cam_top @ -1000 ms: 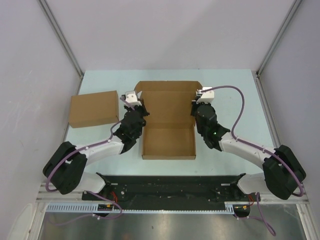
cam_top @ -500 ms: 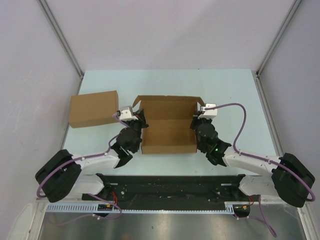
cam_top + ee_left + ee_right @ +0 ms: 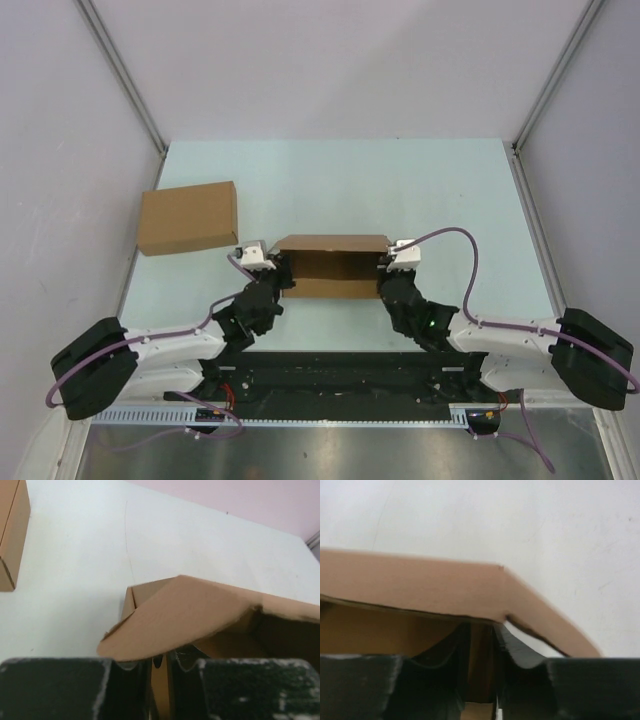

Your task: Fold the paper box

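The paper box [image 3: 333, 266] is a brown cardboard box near the table's front centre, its lid folded forward over the tray so that it stands partly closed. My left gripper [image 3: 283, 272] is shut on the box's left side wall; in the left wrist view the wall [image 3: 160, 680] stands between the fingers under the curved lid [image 3: 185, 615]. My right gripper [image 3: 384, 270] is slightly open at the right side wall, seen in the right wrist view [image 3: 481, 660] beneath the lid [image 3: 420, 587].
A second plain brown cardboard box [image 3: 188, 217] lies closed at the left of the pale green table [image 3: 450, 190]; its corner shows in the left wrist view [image 3: 11, 535]. Grey walls and metal posts enclose the table. The black base rail [image 3: 340, 375] runs along the near edge.
Both grippers have pulled back toward the bases while staying at the box's sides. The lid has swung forward from lying open and flat to standing nearly over the tray.
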